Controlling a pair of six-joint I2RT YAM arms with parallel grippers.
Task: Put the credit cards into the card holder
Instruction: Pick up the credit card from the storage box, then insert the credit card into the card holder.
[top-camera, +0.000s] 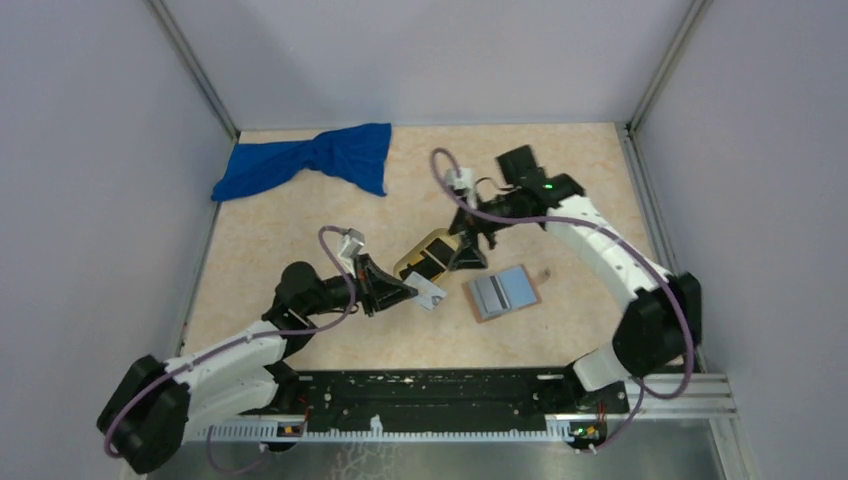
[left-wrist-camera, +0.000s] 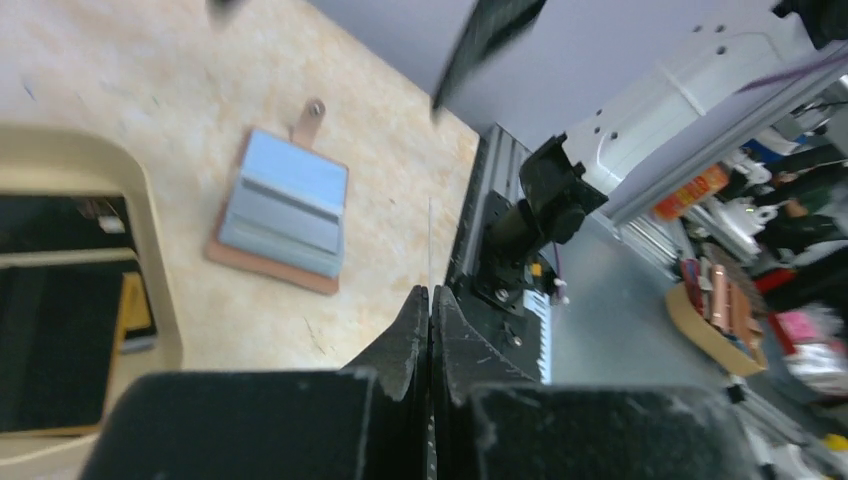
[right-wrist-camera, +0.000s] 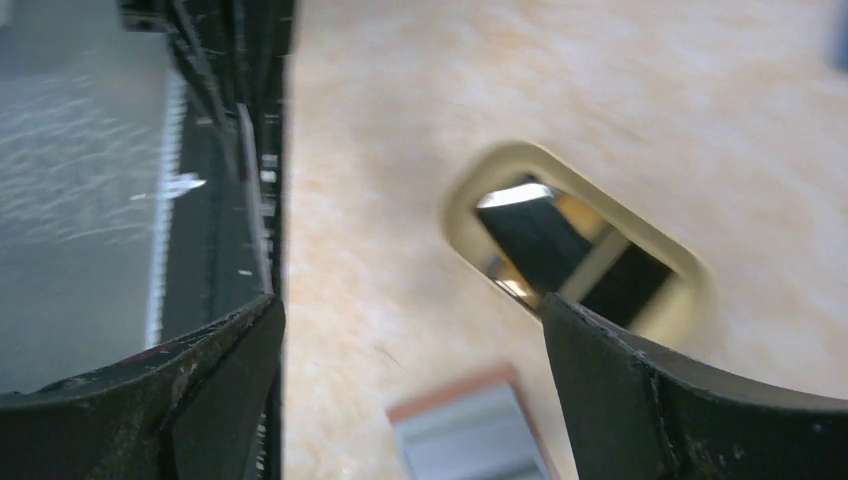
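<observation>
step in hand: i think this is the carry. one card is gripped, and it has to go to the card holder (top-camera: 503, 292). i see no card in the slots yet.
left tool (top-camera: 408, 290): its fingers are pinched tight together on the grey card (top-camera: 429, 294). the card sticks out past the tips. in the left wrist view the card shows only as a thin line, edge on.
right tool (top-camera: 470, 261): its fingers are wide apart with nothing between them. it hangs over the tray (top-camera: 402, 266).
card holder: it lies open on the worktop (top-camera: 300, 230), blue-grey side up. it is ahead of the left tool and a little off to one side. it is near the grey card but not touching it.
black card (right-wrist-camera: 540, 235): it lies in the tray, just under the right tool.
how far along: i think it is early. one card is in hand and the black one waits.
next move: i think the left tool must bring the free edge of the grey card to the mouth of a slot. then it must tip the card nearly flat and slide it in slowly.
watch out: the holder is light and may scoot away when pushed. the empty right tool could hold it down.
</observation>
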